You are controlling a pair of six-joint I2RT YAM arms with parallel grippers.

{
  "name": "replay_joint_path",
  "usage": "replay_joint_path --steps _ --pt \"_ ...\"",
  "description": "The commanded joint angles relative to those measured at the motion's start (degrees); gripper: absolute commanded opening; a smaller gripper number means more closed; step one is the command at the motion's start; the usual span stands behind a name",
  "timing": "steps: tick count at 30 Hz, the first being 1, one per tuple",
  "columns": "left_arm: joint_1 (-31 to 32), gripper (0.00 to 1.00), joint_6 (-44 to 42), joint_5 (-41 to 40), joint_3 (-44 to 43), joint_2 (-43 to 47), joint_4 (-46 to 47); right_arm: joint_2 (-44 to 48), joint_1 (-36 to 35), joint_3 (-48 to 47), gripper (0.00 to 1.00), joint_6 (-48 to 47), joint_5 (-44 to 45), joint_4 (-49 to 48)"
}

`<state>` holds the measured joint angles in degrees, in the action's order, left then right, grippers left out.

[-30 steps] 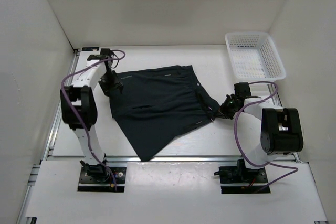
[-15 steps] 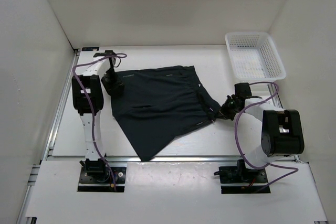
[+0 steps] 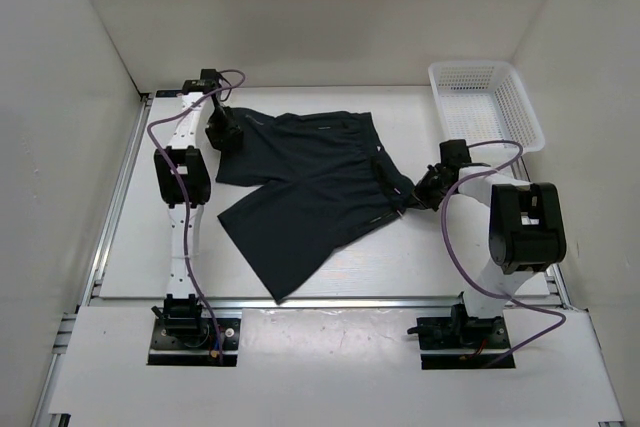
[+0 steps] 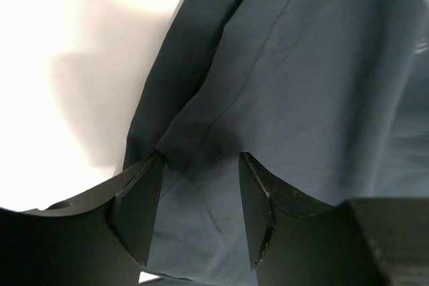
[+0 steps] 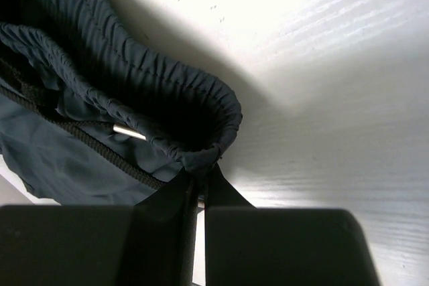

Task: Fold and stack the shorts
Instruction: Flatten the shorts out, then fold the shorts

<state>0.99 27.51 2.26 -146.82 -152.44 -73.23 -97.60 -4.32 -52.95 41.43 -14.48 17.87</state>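
- The shorts (image 3: 310, 192), very dark navy, lie spread across the middle of a white table (image 3: 420, 257) and are much larger than either claw.
- Seen from above, the gathered waistband points toward the right arm. One leg reaches the far left of the table, and the other runs down to a point near the table's near edge.
- The left claw (image 3: 222, 135) sits at the far-left edge of the shorts, over the hem of the upper leg.
- In the left wrist view, the left claw (image 4: 201, 159) has its two fingers set moderately apart. Smooth cloth (image 4: 301, 85) shows flat in the gap, and a crease runs up from the left fingertip. The cloth is not pinched, and it is unclear whether the tips press on it.
- The right claw (image 3: 415, 197) meets the waistband at the right side of the shorts.
- In the right wrist view, the right claw (image 5: 200, 189) is closed tight, its fingers together on the ruffled edge of the waistband (image 5: 167, 108).
- A dark drawstring (image 5: 87, 142) with a small metal tip (image 5: 127, 132) lies inside the waist opening.
- A white mesh basket (image 3: 487, 65) stands in the far-right corner of the table, apart from the shorts.
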Motion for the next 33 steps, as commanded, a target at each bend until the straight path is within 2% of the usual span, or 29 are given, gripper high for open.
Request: replay_joint_path --steps 1,5,7,9,10,11,14,16,17,18,20,21,22,23,24,27,30,33 --pt "-0.47 0.6 -1.23 5.99 -3.46 -2.07 4.93 -1.44 -0.17 -1.98 0.0 2.69 0.51 1.03" --pt "-0.99 0.64 -2.45 6.7 -4.61 -0.5 4.94 -0.05 -0.69 -0.33 0.0 4.36 0.51 2.26" --pt "-0.99 0.7 -3.15 6.09 -1.47 4.94 5.46 2.23 -1.22 1.09 0.0 5.15 1.21 2.78" --pt "-0.99 0.82 -4.03 3.64 1.0 10.03 5.47 3.99 -1.22 2.23 0.0 5.15 1.74 2.79" --pt "-0.99 0.88 -4.65 2.41 2.23 15.63 5.47 4.0 -1.22 2.93 0.0 5.15 2.26 3.31" --pt "-0.99 1.0 -5.7 1.35 3.98 18.55 5.47 4.69 -1.22 2.94 0.0 5.15 2.26 3.31" --pt "-3.79 1.0 -5.71 -3.13 7.5 29.54 3.55 5.23 -1.22 4.08 0.0 4.1 2.26 3.84" --pt "-5.38 1.0 -5.71 -1.66 12.5 38.39 3.53 5.84 -1.22 4.08 0.0 3.49 2.26 3.84" --pt "-5.91 1.0 -5.19 -0.43 16.01 41.49 3.53 6.45 -1.22 4.78 0.0 3.48 2.79 3.84" --pt "-5.92 1.0 -5.18 2.63 25.0 44.66 4.4 6.46 -1.22 4.78 0.0 3.48 2.79 3.84" --pt "-3.38 0.98 -4.66 5.63 35.94 53.59 6.34 6.98 -1.22 4.78 0.0 2.87 2.79 3.84" --pt "-2.41 0.96 -4.13 9.3 48.0 56.35 9.13 6.99 -1.22 4.78 0.0 2.87 2.79 3.84" --pt "-1.53 0.94 -2.91 10.64 53.95 58.81 10.29 6.99 -1.22 4.78 0.0 2.87 2.27 3.84" --pt "-0.74 0.92 -1.77 11.44 59.58 63.01 11.26 6.99 -1.22 4.78 0.0 2.34 2.26 3.84" --pt "0.92 0.9 0.07 12.06 69.64 65.06 12.23 7.51 -1.22 4.78 0.0 2.34 1.65 3.84" --pt "2.69 0.83 5.08 11.45 84.53 72.53 15.13 8.04 -1.22 4.78 0.0 1.81 1.13 3.84" --pt "3.22 0.83 9.12 7.51 90.29 77.55 15.14 8.04 -1.22 4.78 0.0 1.29 0.59 3.84" --pt "2.7 0.83 10.63 4.95 92.68 77.3 18.37 8.66 -1.22 4.78 0.0 1.29 0.07 3.84"
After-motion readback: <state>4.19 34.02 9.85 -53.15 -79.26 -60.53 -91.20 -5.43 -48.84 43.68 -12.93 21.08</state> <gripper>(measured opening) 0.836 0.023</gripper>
